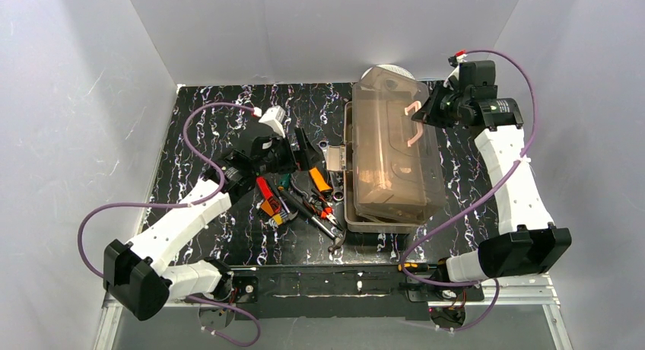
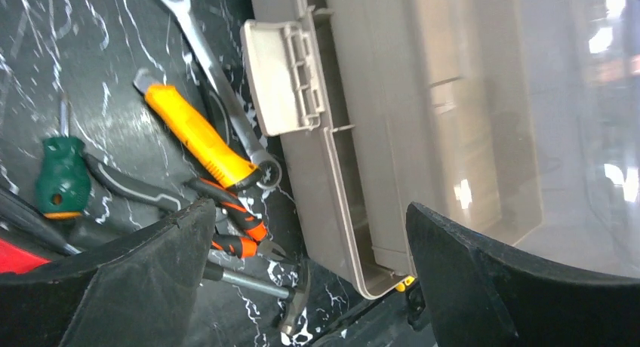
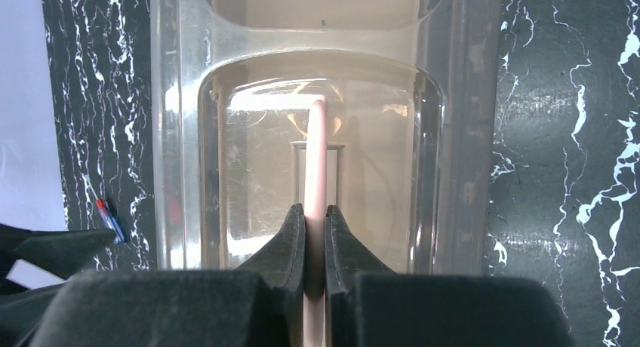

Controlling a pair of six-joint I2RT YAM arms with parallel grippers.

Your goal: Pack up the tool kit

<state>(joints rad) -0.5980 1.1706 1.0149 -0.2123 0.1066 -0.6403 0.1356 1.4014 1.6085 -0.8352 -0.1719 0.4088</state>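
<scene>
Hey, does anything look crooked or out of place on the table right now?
Yes. The toolbox lid sits skewed over its beige base, right fingers pinching its handle, and the hand tools lie jumbled on the table beside it, not inside.

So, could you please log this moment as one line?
right gripper: shut on lid handle | left gripper: open, empty | hammer, pliers, screwdriver: on table

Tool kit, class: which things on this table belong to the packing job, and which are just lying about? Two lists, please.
Belong to the job: toolbox, lid handle, hammer, red pliers, green screwdriver, orange knife, wrench.

Just lying about: round white spool, behind the toolbox.
</scene>
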